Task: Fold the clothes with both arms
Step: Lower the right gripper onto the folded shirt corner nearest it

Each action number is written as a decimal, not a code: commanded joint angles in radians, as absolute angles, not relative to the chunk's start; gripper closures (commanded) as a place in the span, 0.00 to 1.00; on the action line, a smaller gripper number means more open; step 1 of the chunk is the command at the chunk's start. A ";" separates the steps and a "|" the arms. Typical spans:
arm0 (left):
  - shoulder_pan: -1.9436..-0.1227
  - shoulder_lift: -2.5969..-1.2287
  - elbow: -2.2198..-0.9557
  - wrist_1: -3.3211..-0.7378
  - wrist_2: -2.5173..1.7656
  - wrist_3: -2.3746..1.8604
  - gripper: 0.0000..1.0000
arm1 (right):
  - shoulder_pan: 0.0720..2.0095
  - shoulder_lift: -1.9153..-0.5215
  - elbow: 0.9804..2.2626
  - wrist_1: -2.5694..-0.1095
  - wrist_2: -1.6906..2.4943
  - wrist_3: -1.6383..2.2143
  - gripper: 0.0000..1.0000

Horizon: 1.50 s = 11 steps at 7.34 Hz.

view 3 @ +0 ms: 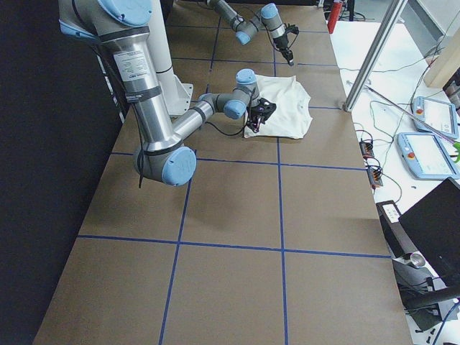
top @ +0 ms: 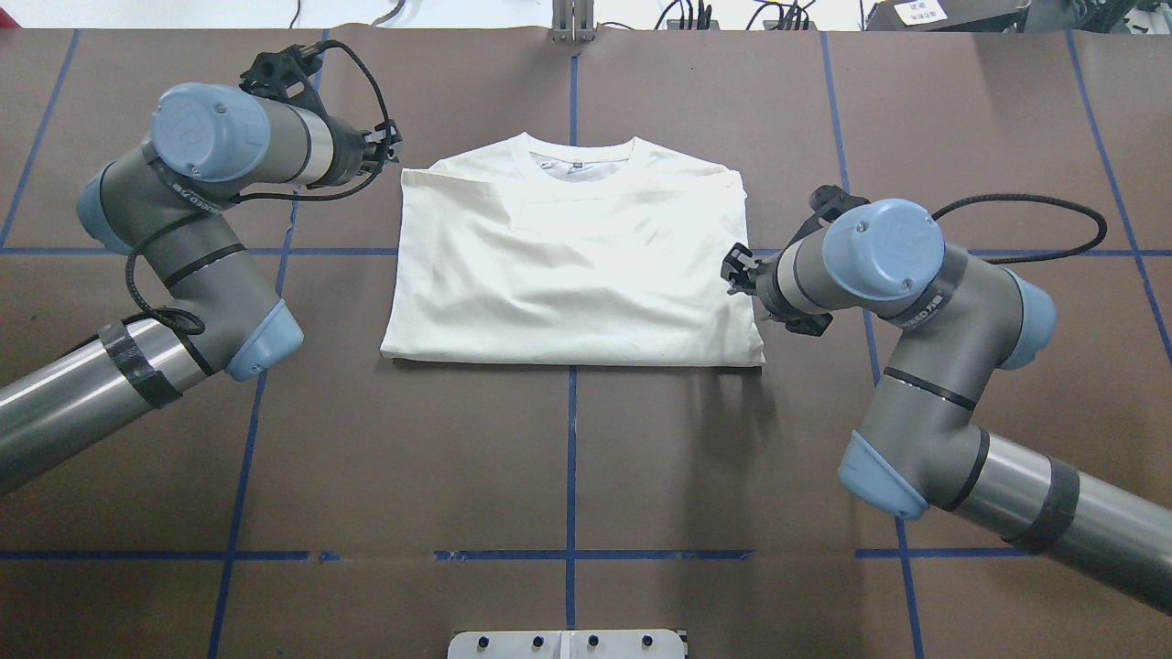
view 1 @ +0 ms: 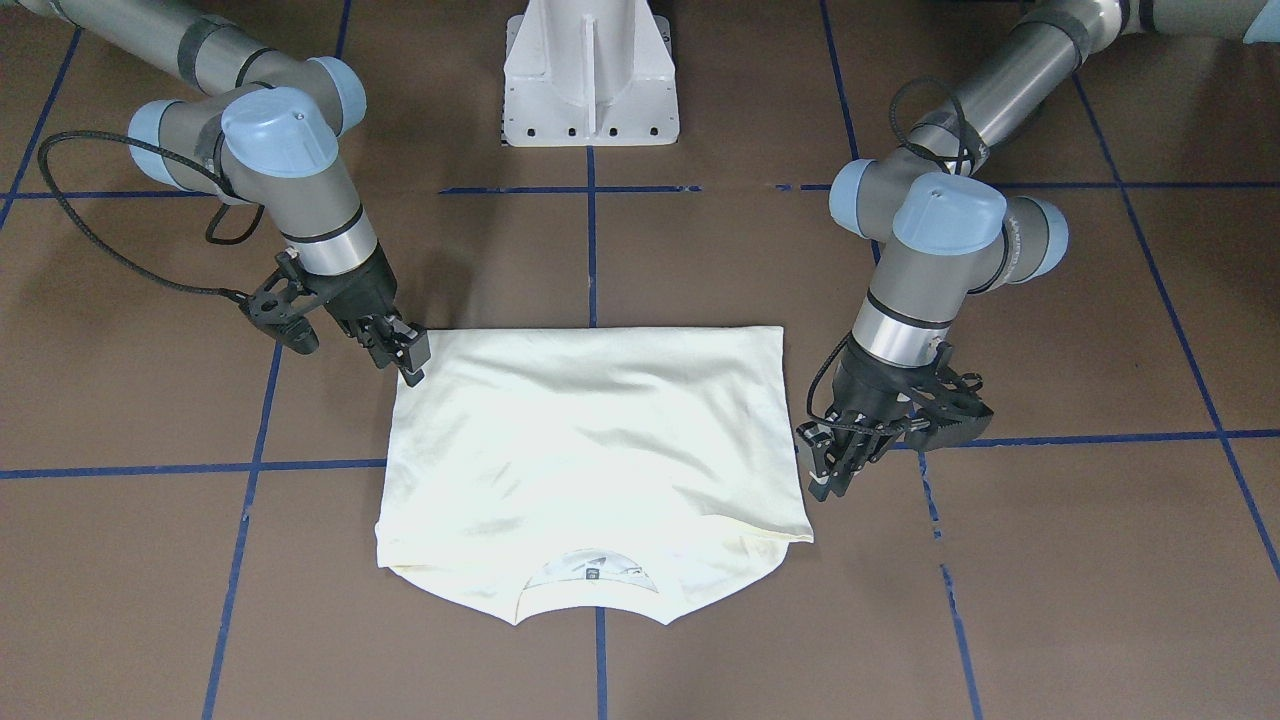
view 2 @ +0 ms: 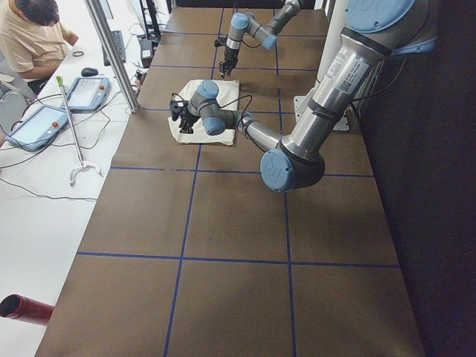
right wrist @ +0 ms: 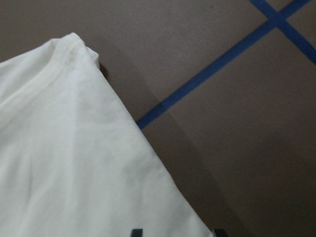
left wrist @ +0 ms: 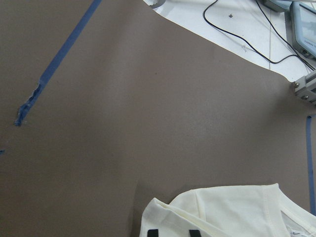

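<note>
A: One shirt [top: 568, 265] is lying flat, folded into a rectangle, midway along the tabletop [top: 568, 458] and nearer the edge opposite the robot. Its collar [top: 572, 163] is pointing at that edge.

B: And the grippers you are running?

A: Your left gripper [top: 392, 151] is sitting at the shirt's collar-end corner on the robot's left. Its fingertips [left wrist: 153, 232] are standing apart beside the cloth, clamping nothing.

B: Your right gripper [top: 735, 272] is sitting at the opposite side edge, toward the folded end near the robot. Its fingertips [right wrist: 136, 232] are standing wide apart, straddling the shirt's edge, also gripping nothing.

A: You are not getting a view that shows whether the right one is touching the cloth, but the left one is clear of it.
</note>
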<state>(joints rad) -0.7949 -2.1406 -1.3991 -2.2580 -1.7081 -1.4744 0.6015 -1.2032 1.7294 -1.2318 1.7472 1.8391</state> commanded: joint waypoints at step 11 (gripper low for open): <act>-0.802 -2.143 -1.410 -2.255 -1.660 -1.480 0.68 | 0.457 -1.380 1.933 -1.232 1.707 1.908 1.00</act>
<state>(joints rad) -0.8022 -2.1417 -1.4061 -2.2550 -1.6621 -1.4798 0.4891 -1.3088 1.8259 -1.2318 1.7073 1.9080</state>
